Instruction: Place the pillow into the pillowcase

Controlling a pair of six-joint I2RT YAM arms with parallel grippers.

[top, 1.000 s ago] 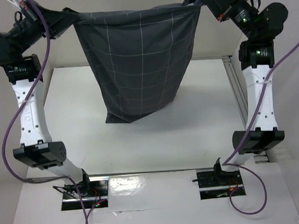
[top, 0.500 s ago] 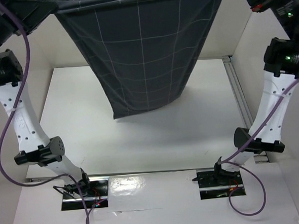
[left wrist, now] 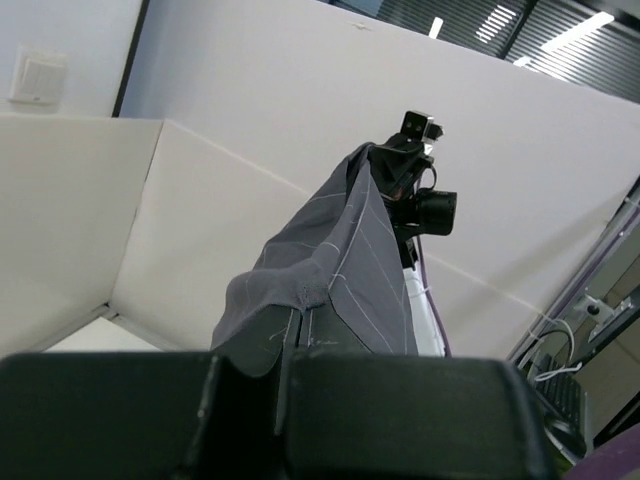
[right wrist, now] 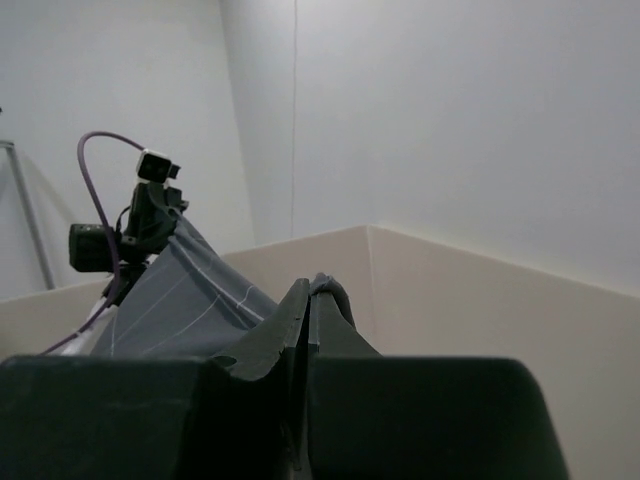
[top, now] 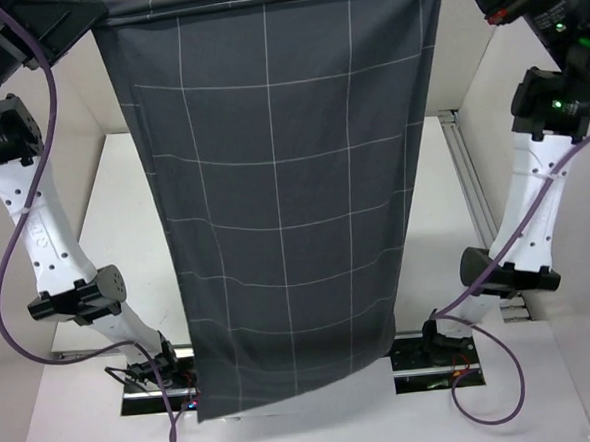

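Overhead; wrists face along pillowcase (top: 274,202), seemingly.

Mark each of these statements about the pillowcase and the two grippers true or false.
1. The left gripper and right gripper are both shut on the pillowcase. True.
2. The pillowcase lies flat on the table. False: it hangs down from the two grippers.
3. The pillowcase is dark grey with a thin light grid. True.
4. A white pillow shows beside the pillowcase. False: no pillow is in view.
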